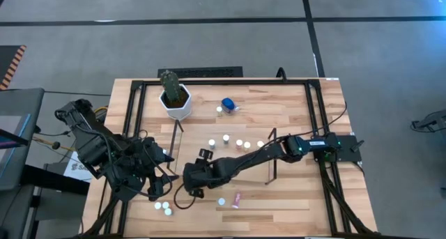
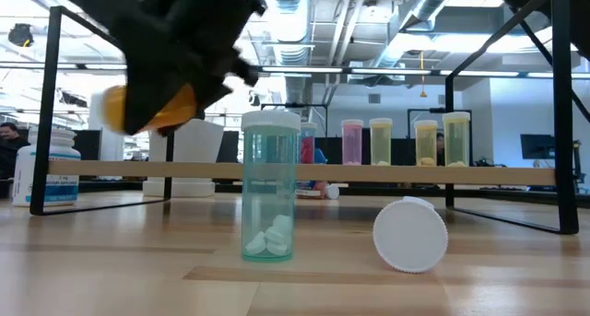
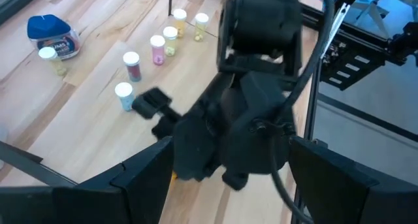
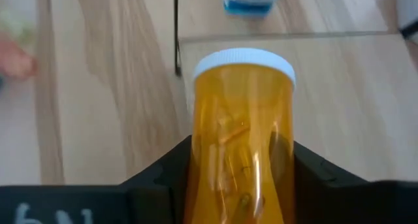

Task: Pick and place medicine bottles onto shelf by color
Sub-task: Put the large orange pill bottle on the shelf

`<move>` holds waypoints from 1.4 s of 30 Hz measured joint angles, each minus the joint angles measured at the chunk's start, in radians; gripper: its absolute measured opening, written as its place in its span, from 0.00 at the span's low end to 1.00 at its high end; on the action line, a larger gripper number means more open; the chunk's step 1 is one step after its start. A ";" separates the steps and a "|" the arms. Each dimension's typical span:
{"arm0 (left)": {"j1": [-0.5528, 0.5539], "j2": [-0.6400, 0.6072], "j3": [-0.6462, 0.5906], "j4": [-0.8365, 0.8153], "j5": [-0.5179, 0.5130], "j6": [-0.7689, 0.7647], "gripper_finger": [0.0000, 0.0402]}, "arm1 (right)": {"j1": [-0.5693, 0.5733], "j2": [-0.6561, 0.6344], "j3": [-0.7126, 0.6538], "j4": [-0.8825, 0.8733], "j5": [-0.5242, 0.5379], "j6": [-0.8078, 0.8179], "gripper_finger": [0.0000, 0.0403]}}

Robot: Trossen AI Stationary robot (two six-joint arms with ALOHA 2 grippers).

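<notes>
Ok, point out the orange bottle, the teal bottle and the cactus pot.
orange bottle (image 4: 241, 145): right wrist view, middle of its body, between the right hand's fingers.
teal bottle (image 2: 269, 192): low view, middle of its clear wall.
cactus pot (image 1: 176, 106): high view, white rim.

A workshop room with a grey floor and an open ceiling.

The floor (image 1: 209, 37) is grey with dark lines (image 1: 160, 20) crossing it. In the low view, silver ducts (image 2: 442, 7) and pipes run under the ceiling, long lamps shine, and a dark monitor (image 2: 536, 146) stands far at the back.
</notes>
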 joint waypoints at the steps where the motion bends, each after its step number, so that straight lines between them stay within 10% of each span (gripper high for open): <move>1: 0.000 0.000 0.000 0.000 0.000 -0.005 0.70 | 0.006 -0.017 -0.011 -0.019 0.002 -0.003 0.48; 14: 0.010 0.003 0.000 0.062 -0.151 -0.112 0.70 | 0.135 -0.368 -0.026 -0.434 0.070 0.048 0.50; 25: 0.068 0.049 -0.056 0.672 -0.237 0.190 0.70 | 0.229 -0.625 -0.026 -0.308 0.172 0.033 0.51; 42: 0.258 0.066 -0.056 0.967 0.118 0.317 0.80 | 0.211 -0.671 -0.026 -0.118 0.161 -0.264 0.51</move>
